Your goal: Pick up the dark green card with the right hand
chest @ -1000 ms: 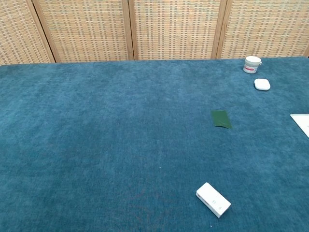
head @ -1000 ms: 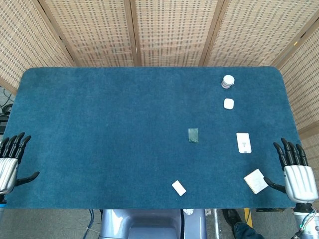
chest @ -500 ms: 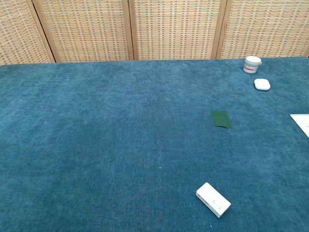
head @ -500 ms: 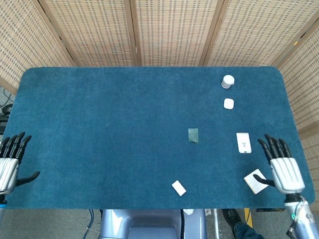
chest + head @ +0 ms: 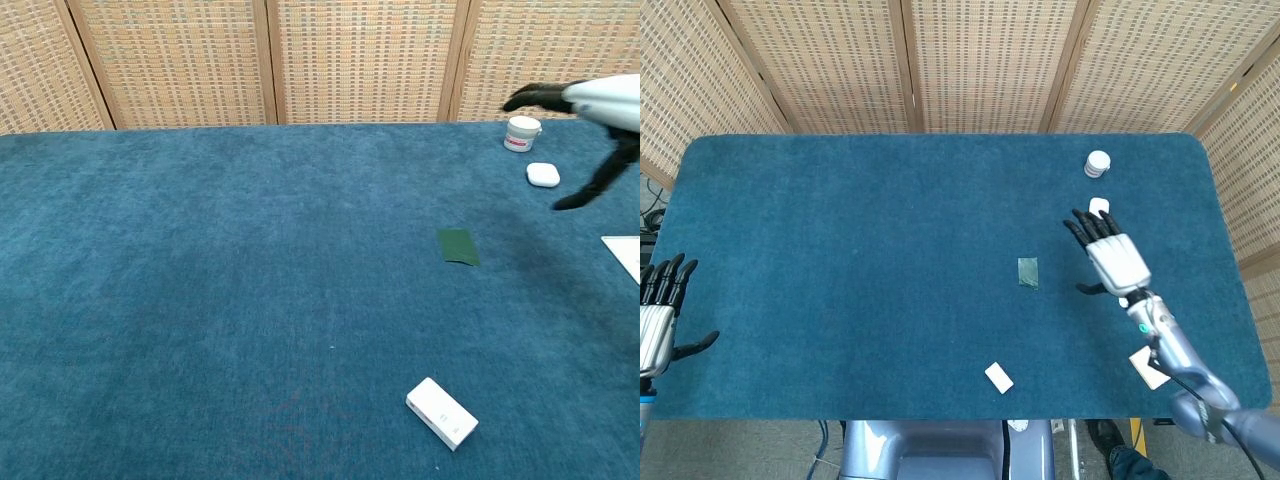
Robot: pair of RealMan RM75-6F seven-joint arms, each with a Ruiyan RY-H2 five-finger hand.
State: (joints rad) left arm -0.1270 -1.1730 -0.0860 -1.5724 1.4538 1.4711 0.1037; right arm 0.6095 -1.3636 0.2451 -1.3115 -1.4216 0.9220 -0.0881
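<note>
The dark green card point(image 5: 1028, 272) lies flat on the blue table, right of centre; the chest view shows the card point(image 5: 458, 246) too. My right hand point(image 5: 1108, 253) hovers above the table just right of the card, palm down, fingers spread, holding nothing. In the chest view the right hand point(image 5: 597, 110) is raised at the upper right edge, blurred. My left hand point(image 5: 657, 318) stays open at the table's near left edge, far from the card.
A white jar point(image 5: 1097, 164) and a small white case point(image 5: 543, 175) sit at the far right. A white block point(image 5: 999, 377) lies near the front edge. A white square pad point(image 5: 1149, 366) lies partly under my right arm. A wicker screen point(image 5: 960, 60) backs the table.
My right hand has left the near right edge and swung left and forward to beside the card, now covering the white card on the table. The left hand barely moved.
</note>
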